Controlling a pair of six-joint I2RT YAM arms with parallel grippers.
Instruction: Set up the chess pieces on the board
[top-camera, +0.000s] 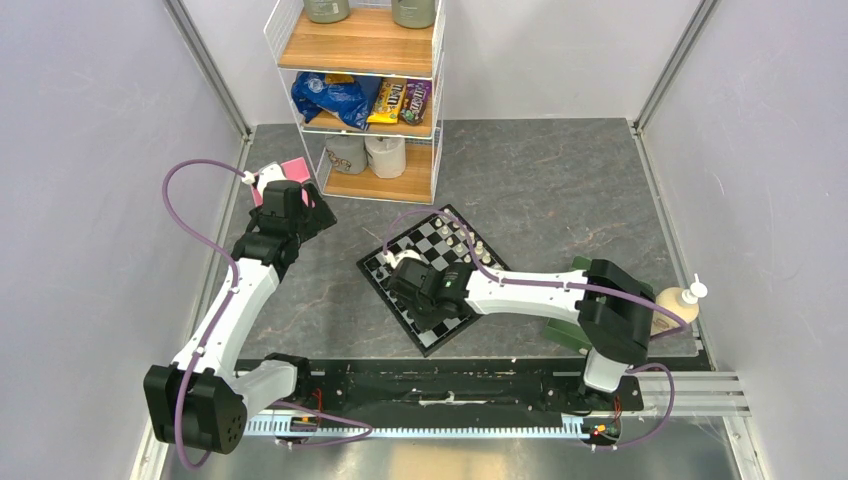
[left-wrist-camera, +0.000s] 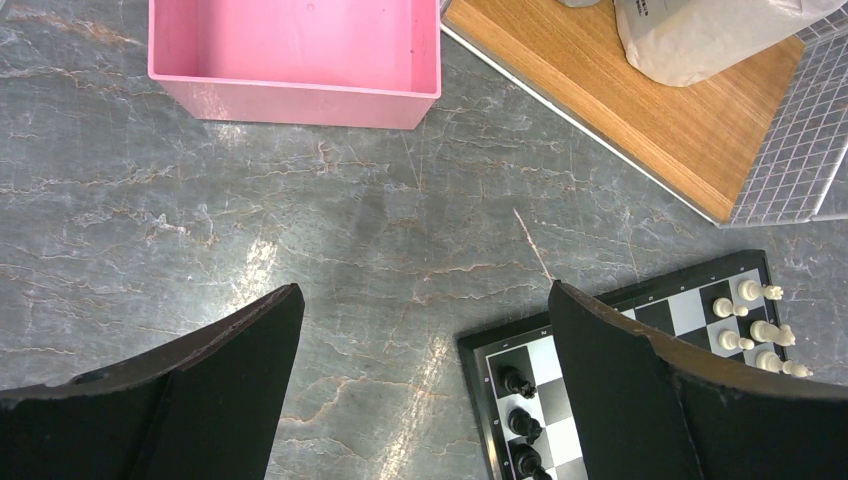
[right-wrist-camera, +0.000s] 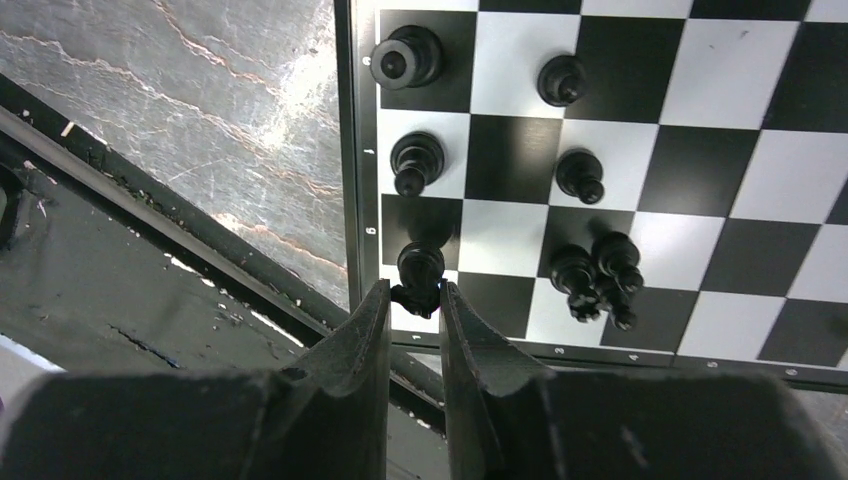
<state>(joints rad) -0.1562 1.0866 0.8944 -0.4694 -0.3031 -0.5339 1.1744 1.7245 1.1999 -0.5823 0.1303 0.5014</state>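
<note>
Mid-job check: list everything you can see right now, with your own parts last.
board: one, black-and-white checks, table centre
black chess pieces: about ten, black, standing on board's near-left side
held black piece: one, black, gripped on board's edge square
white chess pieces: at least five, cream, board's far-right side
pink box: one, pink, far left
shelf unit: one, wire and wood, back
snack bags: three, blue, yellow, brown, middle shelf
green tray: one, green, near right, partly hidden
pump bottle: one, cream, right edge
left gripper: one, black, open, near pink box
right gripper: one, black, shut on held black piece
</note>
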